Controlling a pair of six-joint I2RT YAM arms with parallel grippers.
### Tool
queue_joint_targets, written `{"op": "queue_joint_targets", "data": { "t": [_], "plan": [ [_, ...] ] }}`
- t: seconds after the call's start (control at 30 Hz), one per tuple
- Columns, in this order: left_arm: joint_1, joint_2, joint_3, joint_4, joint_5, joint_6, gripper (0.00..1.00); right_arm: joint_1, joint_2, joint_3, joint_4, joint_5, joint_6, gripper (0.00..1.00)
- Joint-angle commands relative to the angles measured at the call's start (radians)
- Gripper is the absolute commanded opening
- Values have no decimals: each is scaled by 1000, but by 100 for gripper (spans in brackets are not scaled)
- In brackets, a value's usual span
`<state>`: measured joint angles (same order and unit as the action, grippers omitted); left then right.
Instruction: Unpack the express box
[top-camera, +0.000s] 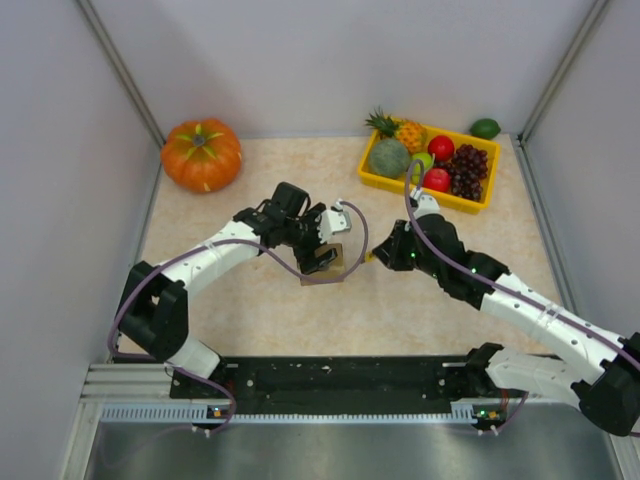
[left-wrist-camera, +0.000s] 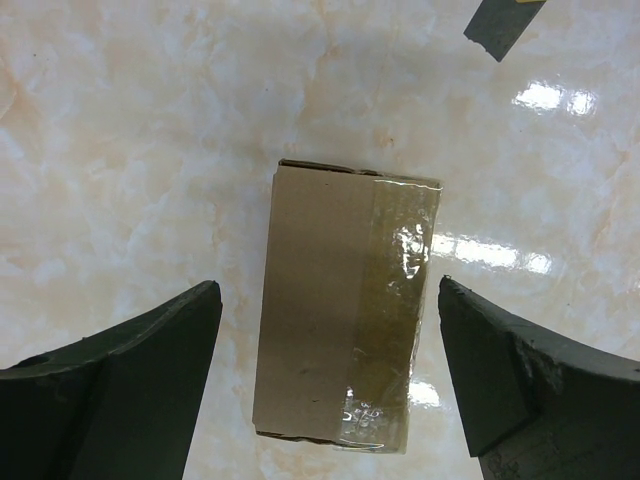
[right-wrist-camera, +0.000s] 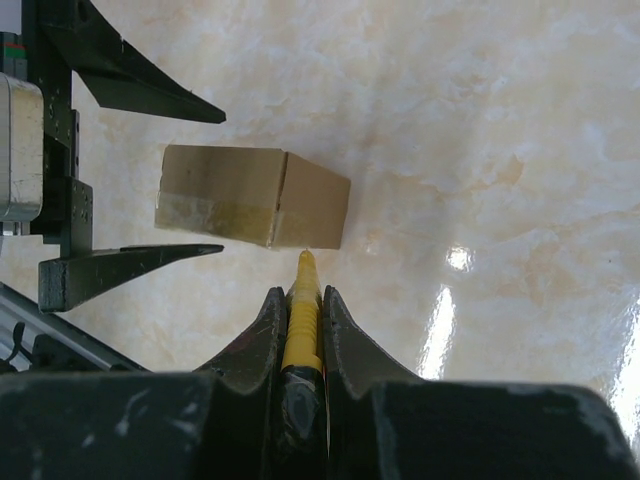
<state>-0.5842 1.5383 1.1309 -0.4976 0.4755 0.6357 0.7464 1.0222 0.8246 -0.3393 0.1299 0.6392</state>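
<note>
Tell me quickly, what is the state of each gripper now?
Left gripper: open, straddling the express box, not touching it.
Right gripper: closed on a yellow tool.

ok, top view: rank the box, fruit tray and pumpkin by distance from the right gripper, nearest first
1. Box: just left of the right gripper, right at the tip of the yellow tool it holds.
2. Fruit tray: behind the gripper, toward the back right.
3. Pumpkin: back-left corner, clearly farthest.
</note>
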Motion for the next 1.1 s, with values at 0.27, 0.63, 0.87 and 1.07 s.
{"op": "queue_joint_targets", "data": {
  "t": [0.27, 0.63, 0.87, 1.07],
  "plan": [
    [-5, -12, -134, 197, -54, 18, 88, -33, -2, -25, 117, -50, 33, 0],
    [-5, -26, -172, 215, -74, 24, 51, -33, 27, -84, 287, -47, 57, 0],
    [-6, -17, -166, 191, -84, -1, 49, -33, 93, -70, 365, -26, 65, 0],
    [-6, -12, -161, 166, -86, -5, 49, -33, 145, -59, 384, -6, 65, 0]
  ]
}}
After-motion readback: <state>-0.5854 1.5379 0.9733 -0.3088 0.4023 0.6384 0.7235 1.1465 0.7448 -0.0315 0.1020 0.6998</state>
